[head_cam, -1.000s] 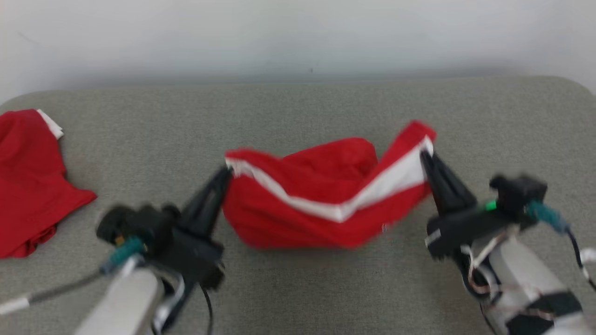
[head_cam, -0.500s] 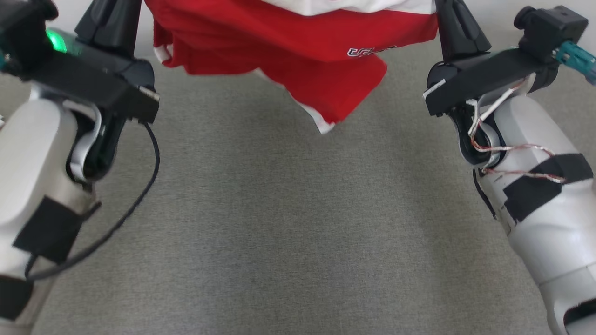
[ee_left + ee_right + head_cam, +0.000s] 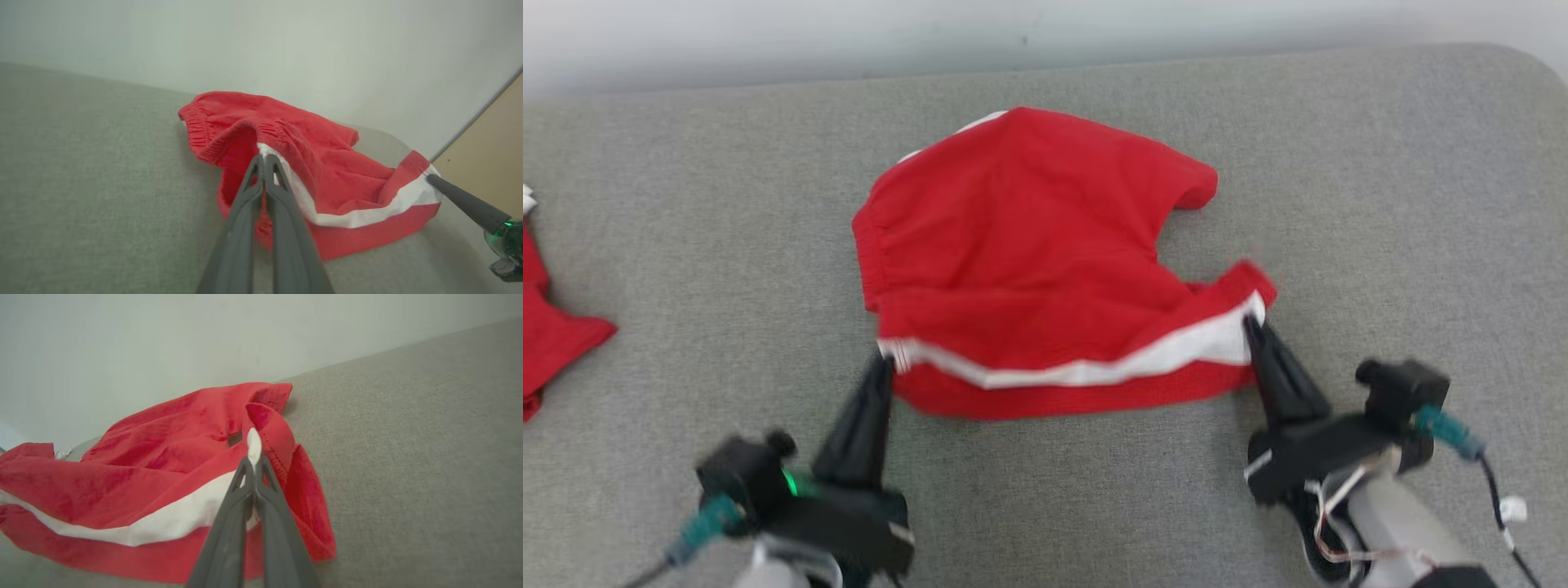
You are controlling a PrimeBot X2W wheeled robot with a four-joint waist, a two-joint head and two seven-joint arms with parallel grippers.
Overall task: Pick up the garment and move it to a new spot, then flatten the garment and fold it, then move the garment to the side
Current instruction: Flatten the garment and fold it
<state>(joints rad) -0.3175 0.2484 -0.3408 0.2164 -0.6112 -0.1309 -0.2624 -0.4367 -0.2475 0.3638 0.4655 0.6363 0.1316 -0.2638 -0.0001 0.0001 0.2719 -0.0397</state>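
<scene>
The garment [image 3: 1029, 253] is a pair of red shorts with a white stripe, lying spread on the grey surface [image 3: 1380, 204] in the middle of the head view. My left gripper [image 3: 882, 363] is shut on its near left corner by the stripe. My right gripper [image 3: 1250, 325] is shut on the near right corner. In the left wrist view the closed fingers meet at the white stripe of the garment [image 3: 310, 163], and my left gripper [image 3: 262, 157] pinches it. In the right wrist view my right gripper [image 3: 253, 459] pinches a white fold of the garment [image 3: 163, 457].
Another red cloth [image 3: 547, 335] lies at the far left edge of the grey surface. A pale wall [image 3: 768, 41] runs along the back. A tan panel [image 3: 490, 163] shows at the right of the left wrist view.
Half a second ago the garment hung in the air between both raised grippers; now it lies spread on the surface, with both grippers low at its near edge. The head camera has shifted too.
</scene>
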